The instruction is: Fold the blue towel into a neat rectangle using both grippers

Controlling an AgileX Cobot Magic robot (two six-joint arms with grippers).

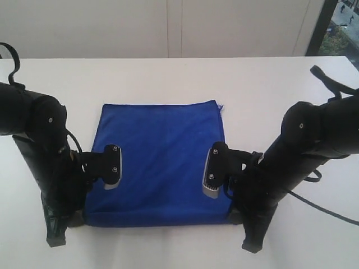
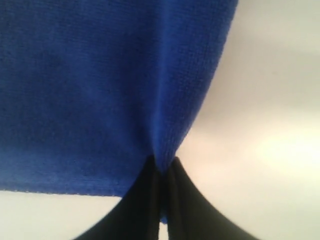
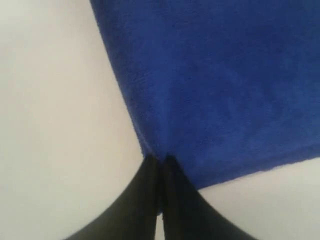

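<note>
Left wrist view showed the left gripper (image 2: 161, 169) with its 2 black fingers (image 2: 145, 200) pressed together. A pinch of the blue towel (image 2: 100, 85) was caught between the tips, and the cloth puckered into a crease where it entered them. Right wrist view showed the same at the right gripper (image 3: 161, 161): both fingers were closed tight on the towel's edge close to a corner, with the fabric drawn into a small ridge at the tips.

From the exterior view, the 2 grips sat at the towel's near corners, the left gripper at the near-left one and the right gripper at the near-right one. Each arm leaned down over the near edge. The left wrist camera (image 1: 112, 167) hung above the cloth's left side and the right wrist camera (image 1: 213, 172) above its right.

The towel lay spread flat on the white table (image 1: 168, 73), roughly square, with a small loose thread (image 1: 220, 105) poking out at the far-right corner. Beyond the table stood a pale wall (image 1: 168, 28), with a strip of window (image 1: 336, 28) at the far right.
</note>
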